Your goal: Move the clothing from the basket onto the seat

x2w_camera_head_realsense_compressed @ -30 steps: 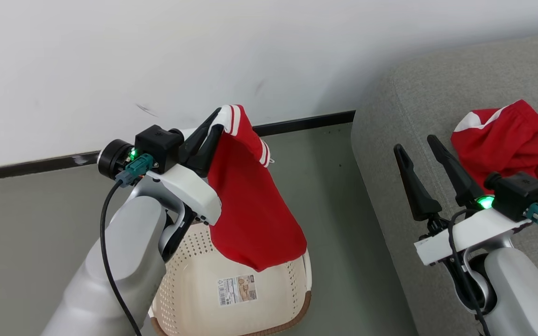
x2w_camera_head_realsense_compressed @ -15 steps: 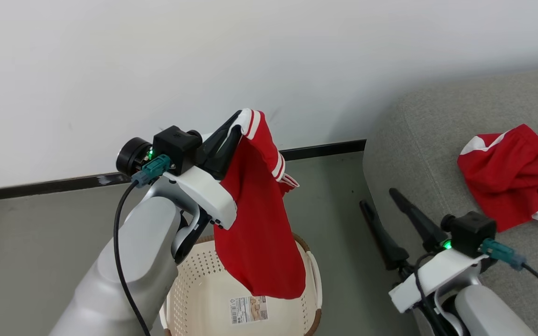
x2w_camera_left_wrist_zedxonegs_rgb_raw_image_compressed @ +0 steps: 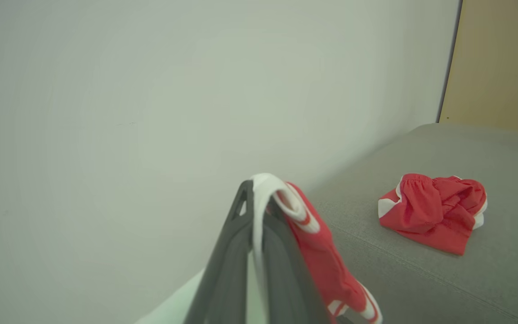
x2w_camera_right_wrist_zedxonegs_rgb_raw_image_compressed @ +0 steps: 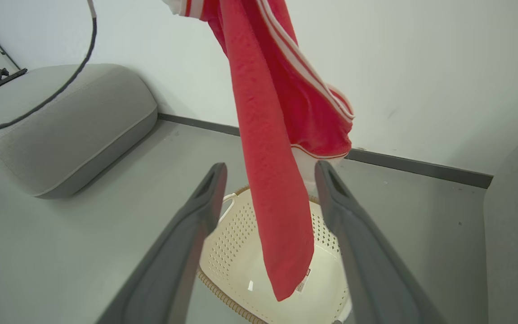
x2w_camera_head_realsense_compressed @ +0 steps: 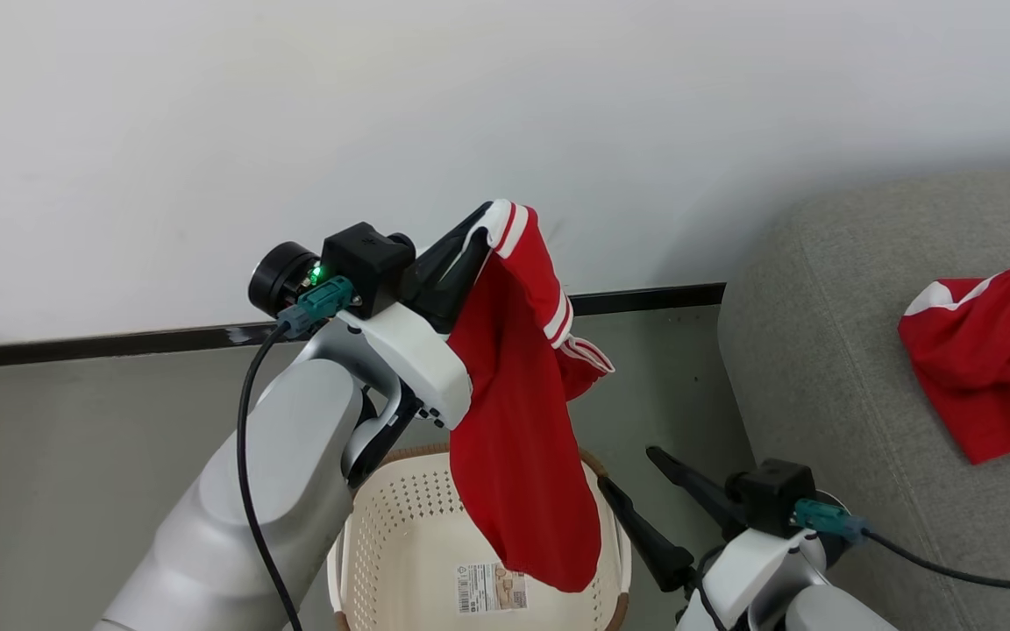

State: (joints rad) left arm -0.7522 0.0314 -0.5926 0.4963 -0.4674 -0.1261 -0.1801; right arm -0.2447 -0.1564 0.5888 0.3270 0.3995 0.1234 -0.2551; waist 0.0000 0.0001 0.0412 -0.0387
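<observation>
I hold 1 red garment [x2w_camera_head_realsense_compressed: 514,438] pinched tight in my left gripper [x2w_camera_head_realsense_compressed: 472,238] above the basket [x2w_camera_head_realsense_compressed: 387,526], and I should hold it there for my wide-spread, empty right gripper [x2w_camera_head_realsense_compressed: 630,471], which is coming in to take the hanging fabric.

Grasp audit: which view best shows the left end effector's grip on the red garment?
Left wrist view: the white band of the red garment sits pinched in the shut left end effector, close up. Head view: grip side-on, garment hanging over the basket. Right wrist view: hanging fabric, grip cropped at top.
</observation>
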